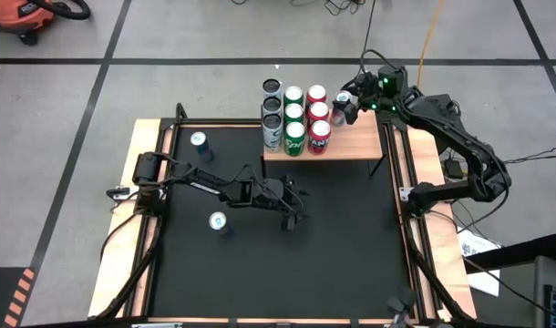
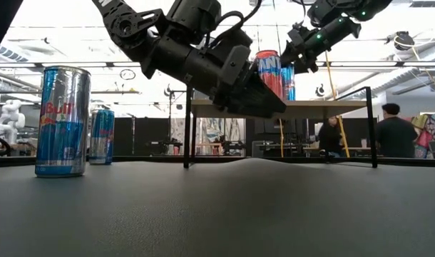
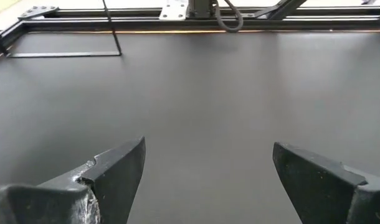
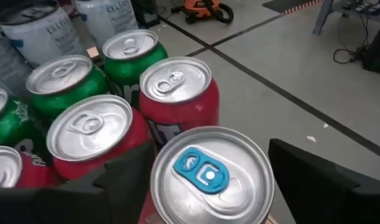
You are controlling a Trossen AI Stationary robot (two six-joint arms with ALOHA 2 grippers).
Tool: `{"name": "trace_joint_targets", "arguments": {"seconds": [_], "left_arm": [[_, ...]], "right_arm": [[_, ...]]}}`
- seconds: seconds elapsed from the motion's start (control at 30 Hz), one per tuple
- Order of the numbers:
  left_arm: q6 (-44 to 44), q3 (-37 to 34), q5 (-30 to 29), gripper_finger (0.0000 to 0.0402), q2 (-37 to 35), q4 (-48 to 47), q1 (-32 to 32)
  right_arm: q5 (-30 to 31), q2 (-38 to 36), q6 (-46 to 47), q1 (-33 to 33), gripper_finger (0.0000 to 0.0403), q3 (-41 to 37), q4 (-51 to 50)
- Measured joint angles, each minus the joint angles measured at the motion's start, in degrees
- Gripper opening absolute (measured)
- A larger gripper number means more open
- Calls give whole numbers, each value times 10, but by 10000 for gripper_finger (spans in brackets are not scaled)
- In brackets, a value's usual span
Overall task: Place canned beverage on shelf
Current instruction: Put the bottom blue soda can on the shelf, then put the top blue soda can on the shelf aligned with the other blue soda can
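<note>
Right gripper straddles a blue-tabbed can on the wood-topped shelf, fingers spread beside its round aluminium lid (left gripper gapes empty).

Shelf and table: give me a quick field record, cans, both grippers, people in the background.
shelf: wood-topped shelf at the table's far edge
cans on shelf: nine in three rows, plus a blue-tab can beside the red ones
right gripper: right gripper over the shelf, fingers on either side of the blue-tab can, open
left gripper: left gripper above mid-table, open, holding nothing
cans on table: two blue cans on the black table
people: two people beyond the table, low view
</note>
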Motion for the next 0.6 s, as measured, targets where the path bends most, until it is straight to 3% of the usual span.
{"name": "trace_joint_targets", "arguments": {"seconds": [0.23, 0.43, 0.6], "left_arm": [[0, -35, -52, 354, -38, -20, 0], [-16, -149, -117, 354, -140, 30, 0], [-30, -249, -223, 354, -238, 23, -20]], "right_arm": [[2, -33, 1, 0, 306, 0, 12], [2, -90, 23, 2, 306, 0, 21], [1, -133, 47, 22, 306, -9, 22]]}}
